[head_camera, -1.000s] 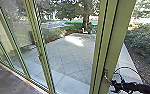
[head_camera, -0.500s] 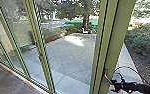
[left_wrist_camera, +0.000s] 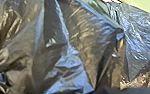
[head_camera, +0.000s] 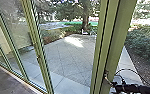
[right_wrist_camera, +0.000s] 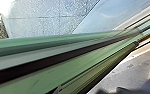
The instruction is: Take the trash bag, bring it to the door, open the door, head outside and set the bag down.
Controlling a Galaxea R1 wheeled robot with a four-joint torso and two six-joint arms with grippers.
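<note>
Past our right gripper (head_camera: 112, 84) spreads sunlit paving (head_camera: 66, 57); dark flooring (head_camera: 6, 78) lies well to its left. Our right arm (head_camera: 141, 89) reaches nearly level, gripper by the green post (head_camera: 112, 42). The trash bag (left_wrist_camera: 73, 57) is close before our left wrist camera. We can't tell how wide either gripper is.

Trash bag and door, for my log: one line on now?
trash bag: close in left wrist view | right arm: at green door frame | paving: outside

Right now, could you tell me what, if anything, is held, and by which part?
That cannot be told: the trash bag shows near the left wrist camera, the right pincer at the door frame.
</note>
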